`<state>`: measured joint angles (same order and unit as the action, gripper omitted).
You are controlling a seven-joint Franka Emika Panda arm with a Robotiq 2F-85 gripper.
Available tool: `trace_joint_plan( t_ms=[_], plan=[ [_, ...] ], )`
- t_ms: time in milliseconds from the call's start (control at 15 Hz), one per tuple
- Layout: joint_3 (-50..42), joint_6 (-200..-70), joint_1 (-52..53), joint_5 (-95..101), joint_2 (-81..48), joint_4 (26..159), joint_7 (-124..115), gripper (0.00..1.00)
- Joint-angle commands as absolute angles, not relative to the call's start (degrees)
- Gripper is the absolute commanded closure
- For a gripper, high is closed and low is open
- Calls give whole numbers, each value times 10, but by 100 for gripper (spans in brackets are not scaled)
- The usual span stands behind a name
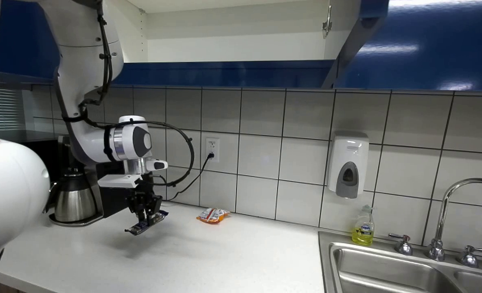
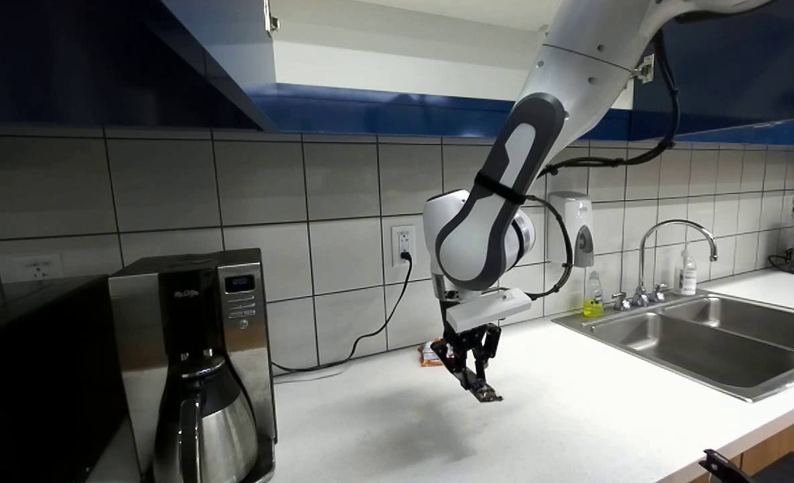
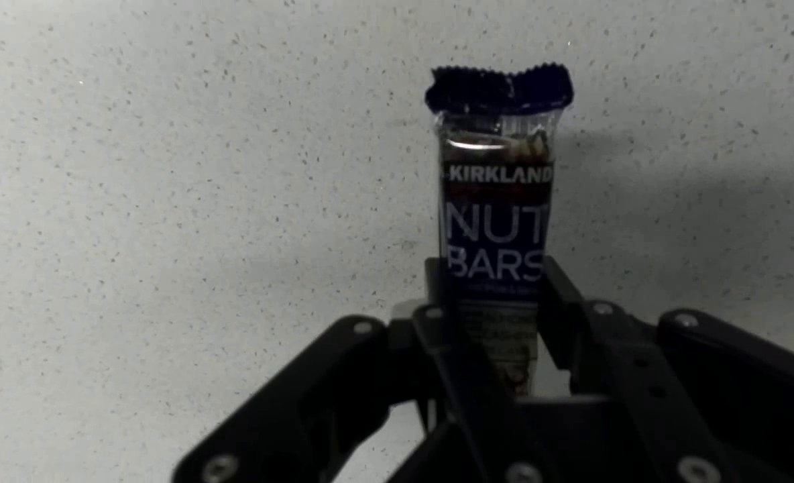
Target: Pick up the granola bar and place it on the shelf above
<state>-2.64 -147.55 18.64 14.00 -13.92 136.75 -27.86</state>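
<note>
Claw (image 3: 493, 268): is pinching the granola bar (image 3: 497, 215) from both sides.
Granola bar: is hanging above the bench (image 1: 233, 260), its label facing the wrist camera.
Orange packet (image 1: 212, 216): is lying near the tiled wall (image 1: 261, 158); in an exterior view the claw is partly covering the packet (image 2: 428, 355).
Coffee maker (image 2: 244, 355): is standing well apart from the sink (image 1: 326, 260).
Power cord (image 2: 398, 300): is trailing from the wall outlet (image 2: 404, 241) to the bench.
Soap bottle (image 1: 362, 234): is standing at the sink's back rim, below the soap dispenser (image 1: 349, 148).
Arm (image 2: 571, 84): is blocking part of the open cupboard (image 1: 233, 47) in both exterior views.
Blue rail (image 1: 224, 74): is running along the cupboard's lower front, hiding its floor; the shelf's upper face is lying out of sight.
Carafe (image 2: 229, 436): is running past the lower edge of an exterior view.
Bar's lower end: is sitting hidden among the claw's dark links.
Lower print: is blurring in shadow.
</note>
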Motion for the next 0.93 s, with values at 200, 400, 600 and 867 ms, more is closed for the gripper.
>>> trace_joint_plan(
  t_ms=[200,400,600,867],
  plan=[
    [21,-1422,167,142,-18,1451,-272,91],
    [41,-1409,162,139,25,1478,-279,91],
    [59,-1400,153,137,70,1498,-289,91],
    [84,-1384,134,132,135,1517,-303,91]
  ],
)
